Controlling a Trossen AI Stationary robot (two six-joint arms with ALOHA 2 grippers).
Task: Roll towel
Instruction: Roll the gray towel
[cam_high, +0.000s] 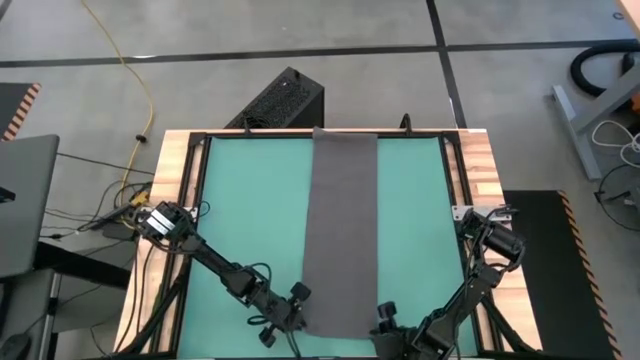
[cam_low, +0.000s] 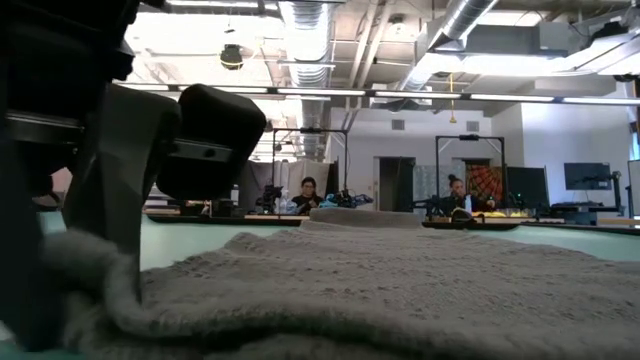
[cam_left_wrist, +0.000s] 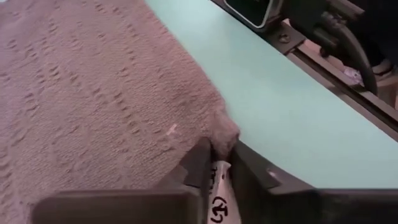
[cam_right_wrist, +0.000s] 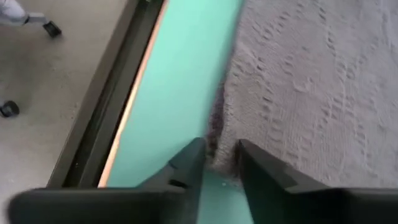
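Observation:
The dark grey towel (cam_high: 340, 220) lies flat as a long strip on the green mat (cam_high: 250, 200), running from the table's far edge to its near edge. My left gripper (cam_high: 298, 318) is at the towel's near left corner, shut on it, and a white tag (cam_left_wrist: 221, 186) shows between its fingers. At the near right corner, my right gripper (cam_high: 383, 318) has its fingers partly open around the towel's edge. In the low view the towel's near edge (cam_low: 110, 290) is bunched up beside a dark gripper body. My left gripper pinches the towel's near left corner (cam_left_wrist: 225, 138) between its two fingers, slanting down from the far left. The corner is puckered up at the fingertips; the rest lies flat on the mat. My right gripper has the near right corner's edge (cam_right_wrist: 217, 134) between its two fingers (cam_right_wrist: 258, 158), slanting down from the right. The edge looks gathered there, and the towel beyond lies flat.
A wooden and black frame (cam_high: 175, 180) borders the mat. Beyond the far edge stands a black box (cam_high: 285, 98), and cables lie on the floor at the left. People sit at desks in the room behind (cam_low: 308, 192). Bare mat lies on both sides of the towel.

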